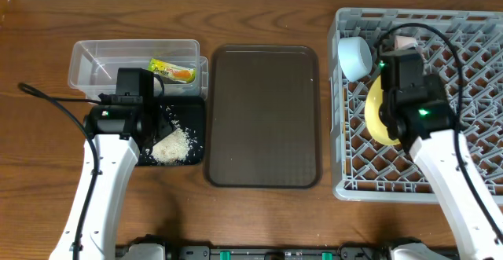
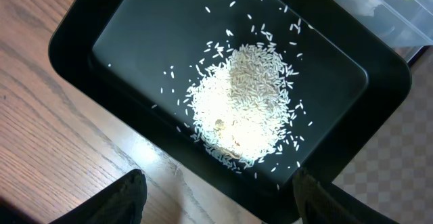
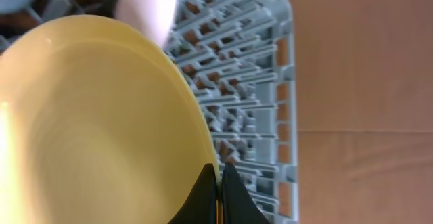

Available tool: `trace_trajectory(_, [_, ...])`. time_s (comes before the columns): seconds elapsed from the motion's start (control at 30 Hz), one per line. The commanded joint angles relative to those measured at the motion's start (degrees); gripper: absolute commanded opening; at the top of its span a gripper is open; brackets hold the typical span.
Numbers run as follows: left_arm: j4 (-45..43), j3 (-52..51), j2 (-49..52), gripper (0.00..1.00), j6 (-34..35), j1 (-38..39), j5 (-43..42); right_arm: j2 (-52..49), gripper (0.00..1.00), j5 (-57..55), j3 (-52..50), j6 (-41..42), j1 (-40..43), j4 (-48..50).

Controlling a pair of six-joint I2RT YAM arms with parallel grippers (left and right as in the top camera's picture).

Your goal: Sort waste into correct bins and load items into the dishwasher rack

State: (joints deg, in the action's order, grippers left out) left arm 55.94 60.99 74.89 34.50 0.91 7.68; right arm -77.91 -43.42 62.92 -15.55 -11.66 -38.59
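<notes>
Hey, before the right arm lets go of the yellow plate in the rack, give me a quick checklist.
1. Right gripper shut on yellow plate rim: ok.
2. Plate on edge inside dishwasher rack: ok.
3. Plate seated firmly: cannot tell.
4. Clearance from white bowl: cannot tell.
5. Left gripper open, empty, over black tray holding the rice: ok.

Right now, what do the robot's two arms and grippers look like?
Both the left arm and right arm have smooth white links, boxy black wrist housings and looping black cables; green lights glow on the right. The left gripper and right gripper have black fingers.
</notes>
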Motion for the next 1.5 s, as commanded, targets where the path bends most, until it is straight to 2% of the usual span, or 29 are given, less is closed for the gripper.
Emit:
trace_trajectory(0.0, [0.15, -0.13, -0.04, 0.72, -0.31, -0.24, 0.48, -0.98, 0.08, 3.54, 0.07, 6.84, -1.44, 1.46])
trace_trajectory(0.07, [0.17, -0.13, -0.04, 0.72, -0.33, -0.24, 0.48, -0.74, 0.16, 3.85, 0.07, 11.91, -1.6, 2.27])
trace_trajectory(0.17, [0.22, -0.13, -0.04, 0.73, -0.33, -0.24, 0.48, 1.14, 0.54, 6.99, 0.07, 23.54, -1.14, 2.34])
trace_trajectory(0.37, [0.39, -0.11, -0.07, 0.73, -1.03, -0.24, 0.42, 5.66, 0.69, 26.82, 0.07, 27.96, 3.69, -0.74])
trace_trajectory(0.6, [0.42, -0.11, -0.07, 0.73, -11.72, 1.6, -2.54, 11.04, 0.85, 45.55, 0.07, 27.96, 11.37, -6.6])
trace_trajectory(0.7, [2.84, -0.11, -0.33, 0.71, -12.22, 3.37, -3.1, 12.87, 0.91, 47.95, 0.07, 27.93, 14.01, -11.17])
trace_trajectory(0.87, [4.92, -0.63, -2.78, 0.7, -15.65, 6.58, -4.24, 15.69, 0.93, 48.0, 0.0, 26.75, 14.78, -17.51])
trace_trajectory(0.97, [5.57, -1.68, -6.67, 0.7, -15.65, 8.63, -4.26, 19.21, 0.98, 48.0, -1.33, 26.18, 14.6, -17.92])
trace_trajectory(1.17, [3.45, -4.42, -21.59, 0.74, -15.65, 12.66, -4.02, 32.96, 0.99, 48.85, -11.23, 26.18, 14.58, -13.99])
trace_trajectory(1.2, [2.36, -5.25, -24.92, 0.77, -15.61, 13.05, -3.96, 35.74, 0.99, 48.72, -13.38, 26.18, 14.58, -13.33])
trace_trajectory(1.23, [1.36, -6.12, -28.06, 0.87, -15.56, 13.16, -3.87, 38.93, 0.99, 47.74, -15.78, 26.21, 14.6, -12.55])
trace_trajectory(1.33, [-0.72, -7.32, -35.98, 0.89, -15.61, 13.16, -1.97, 45.83, 0.99, 43.15, -20.87, 26.21, 14.6, -10.91])
trace_trajectory(1.47, [-2.16, -7.32, -42.29, 0.9, -15.61, 13.16, -1.88, 50.14, 0.99, 40.85, -24.44, 26.21, 14.6, -11.32])
